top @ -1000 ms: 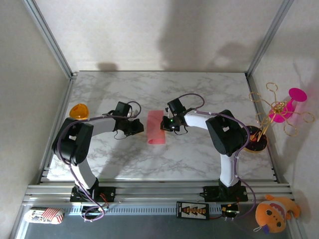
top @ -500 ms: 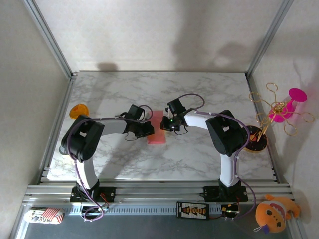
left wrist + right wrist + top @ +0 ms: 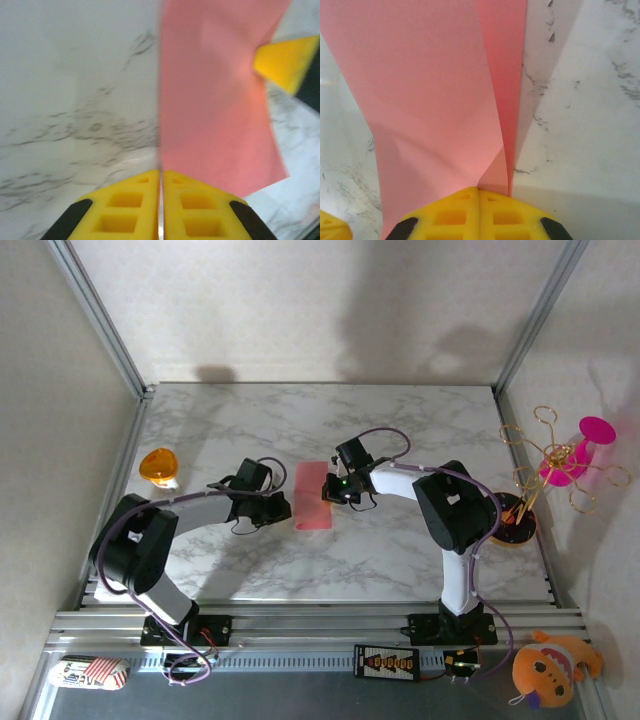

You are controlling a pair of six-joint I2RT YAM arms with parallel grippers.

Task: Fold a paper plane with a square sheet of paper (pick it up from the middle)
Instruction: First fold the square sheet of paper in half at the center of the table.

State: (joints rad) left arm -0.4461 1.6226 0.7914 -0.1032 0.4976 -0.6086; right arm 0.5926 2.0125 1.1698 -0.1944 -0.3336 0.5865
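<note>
Your right gripper jaws pinch the square sheet of paper; your left gripper jaws are pressed together, paper just ahead.

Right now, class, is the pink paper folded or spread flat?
Folded. From above the paper is a narrow strip, not a square, and the right wrist view shows two layers meeting at a crease.

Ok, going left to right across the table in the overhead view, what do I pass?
Orange round disc → left tool → salmon-pink paper sheet → right tool → magenta flower-like toy.
</note>
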